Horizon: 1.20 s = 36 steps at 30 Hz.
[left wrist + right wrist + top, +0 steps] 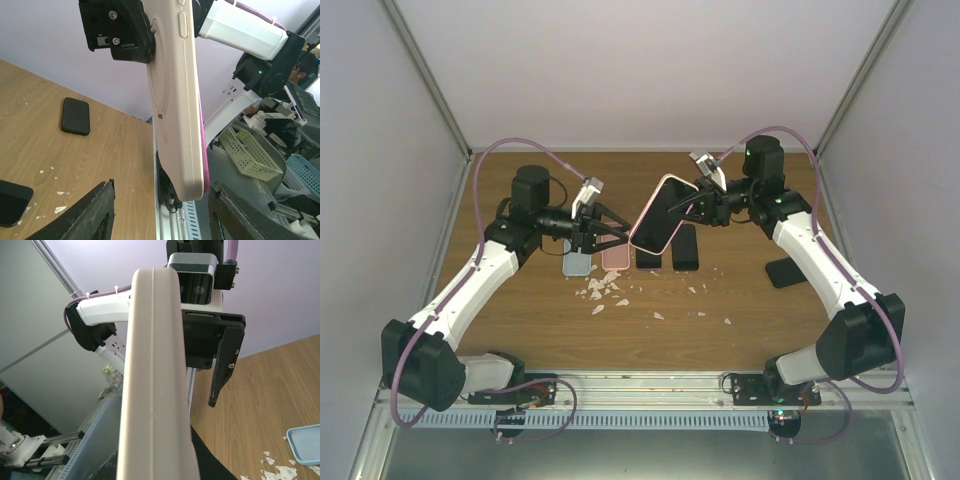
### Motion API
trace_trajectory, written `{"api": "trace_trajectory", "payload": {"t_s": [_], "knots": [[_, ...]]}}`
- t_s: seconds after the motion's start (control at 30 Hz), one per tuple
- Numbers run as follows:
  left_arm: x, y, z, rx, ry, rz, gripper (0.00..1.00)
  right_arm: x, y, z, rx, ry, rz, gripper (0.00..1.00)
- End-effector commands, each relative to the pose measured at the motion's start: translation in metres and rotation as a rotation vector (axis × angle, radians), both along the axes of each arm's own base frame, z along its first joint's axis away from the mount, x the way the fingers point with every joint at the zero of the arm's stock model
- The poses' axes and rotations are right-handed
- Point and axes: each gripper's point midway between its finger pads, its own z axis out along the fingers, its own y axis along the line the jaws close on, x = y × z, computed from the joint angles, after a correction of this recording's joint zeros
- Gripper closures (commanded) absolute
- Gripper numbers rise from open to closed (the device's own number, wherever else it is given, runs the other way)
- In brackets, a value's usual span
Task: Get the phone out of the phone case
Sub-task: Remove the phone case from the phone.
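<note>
Plainly, the phone (pixel 658 215) is not out yet. It sits fully inside its case (pixel 175 110), and I see no gap between the two along the edge in the right wrist view. The pair hangs in the air at the centre of the top view, tilted, with the dark screen facing up and the pink rim around it.

The right gripper (pixel 680 205) comes in from the upper right and is clamped on the phone near its upper end. In the left wrist view its black fingers (pixel 120 30) press on the pale back at the top of the frame. The left gripper (pixel 623 236) reaches in from the left with its jaws apart. Its fingers (pixel 95 215) stand either side of the case's lower end at the bottom of that frame, and neither looks to be touching it.

So the lift and the hold are done. To my eye what remains is the real work: getting a grip on the rim and peeling the case off, or pushing the phone out.

Below, on the table (pixel 520 320), lies a row of other items (pixel 648 258), one blue, one pink, two dark, with another dark one off to the right. White scraps (pixel 605 290) are scattered just in front of the row.
</note>
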Motion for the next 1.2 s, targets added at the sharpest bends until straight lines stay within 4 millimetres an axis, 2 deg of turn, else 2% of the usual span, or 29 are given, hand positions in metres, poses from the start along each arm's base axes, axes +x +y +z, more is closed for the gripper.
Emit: {"api": "trace_trajectory", "payload": {"t_s": [0.0, 0.27, 0.53, 0.8, 1.17], "knots": [[0.002, -0.003, 0.004, -0.003, -0.055, 0.009, 0.48, -0.01, -0.001, 0.008, 0.022, -0.034, 0.038, 1.0], [0.007, -0.003, 0.0, 0.018, -0.061, 0.045, 0.46, -0.01, -0.001, 0.009, 0.023, -0.035, 0.042, 1.0], [0.028, 0.001, -0.013, 0.08, -0.061, 0.163, 0.48, -0.012, -0.002, 0.01, 0.028, -0.037, 0.056, 1.0], [0.054, 0.013, -0.031, 0.133, -0.03, 0.292, 0.56, -0.024, -0.003, 0.013, 0.047, -0.043, 0.111, 1.0], [0.075, 0.022, -0.051, 0.205, -0.009, 0.397, 0.57, -0.045, -0.004, 0.021, 0.094, -0.053, 0.213, 1.0]]}}
